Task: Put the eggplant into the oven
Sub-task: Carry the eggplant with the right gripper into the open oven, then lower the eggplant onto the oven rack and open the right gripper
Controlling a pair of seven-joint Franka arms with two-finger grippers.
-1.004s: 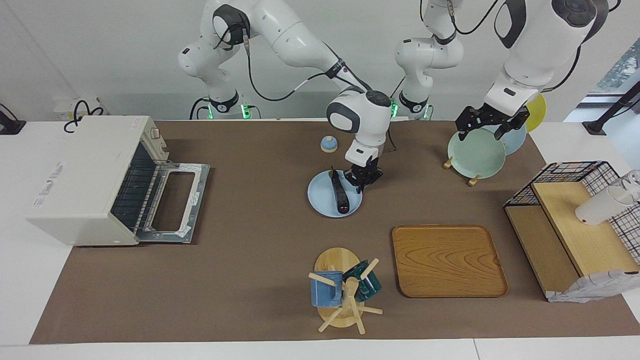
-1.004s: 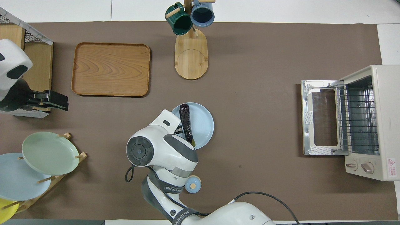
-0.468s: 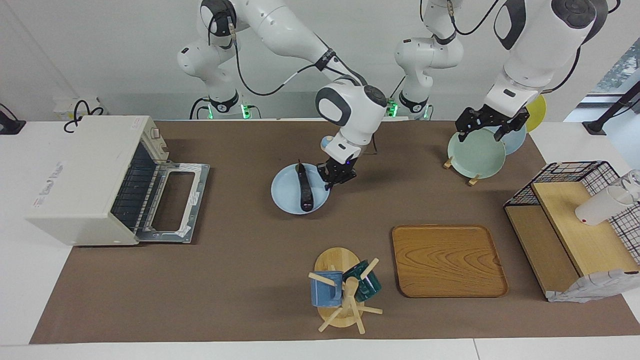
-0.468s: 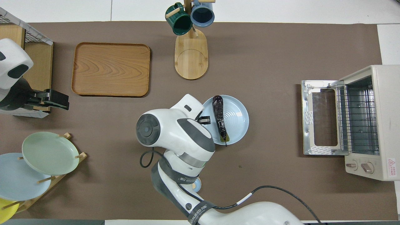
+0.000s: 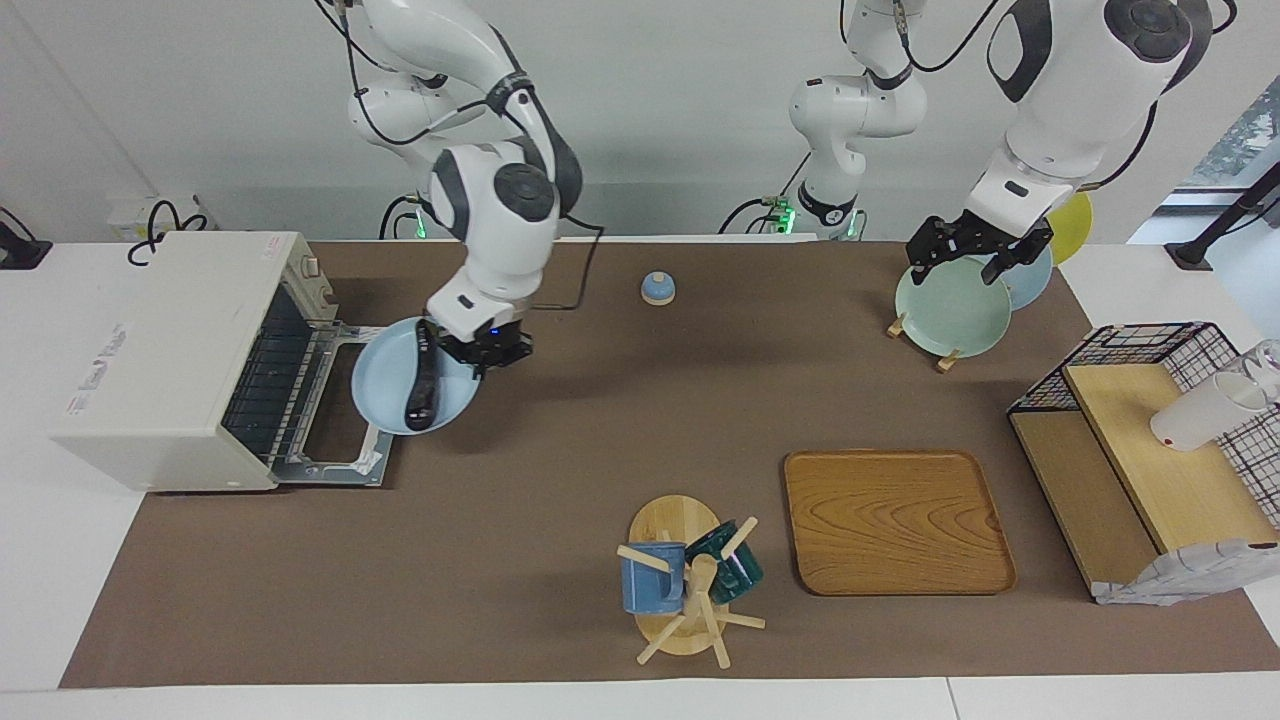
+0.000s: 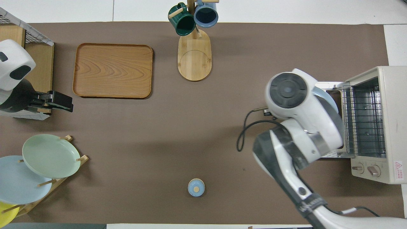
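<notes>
Over the open oven door [image 5: 345, 405], the right end effector [image 5: 480, 350] is clamped on the rim of a light blue plate [image 5: 385, 385], carrying it up off the worktop [image 5: 560, 480]. On that plate lies the eggplant [image 5: 424, 385], long and dark, running roughly parallel to the oven's front. The plate's edge reaches out above the dropped door of the oven [image 5: 170, 350], which stands at the right arm's end of the worktop with its wire rack showing inside. From overhead, the right arm's wrist covers nearly all of the plate, and only a sliver of its rim [image 6: 327, 97] shows beside the oven [image 6: 378, 124]; the eggplant is hidden in that view.

The left end effector [image 5: 975, 250] waits beside the plate stand at the left arm's end, between a pale green plate [image 5: 950, 310] and the wire-and-wood rack; its fingers stand apart and hold nothing. From overhead it shows as a dark bar [image 6: 58, 101] near the wooden tray [image 6: 113, 70].

A small blue knob-topped lid [image 5: 657, 288] sits on the worktop close to the robots. The mug tree [image 5: 685, 580] with a blue and a green mug stands farther out, beside the tray [image 5: 895, 520]. A wire-and-wood rack [image 5: 1150, 440] holds a white cup [image 5: 1200, 410].
</notes>
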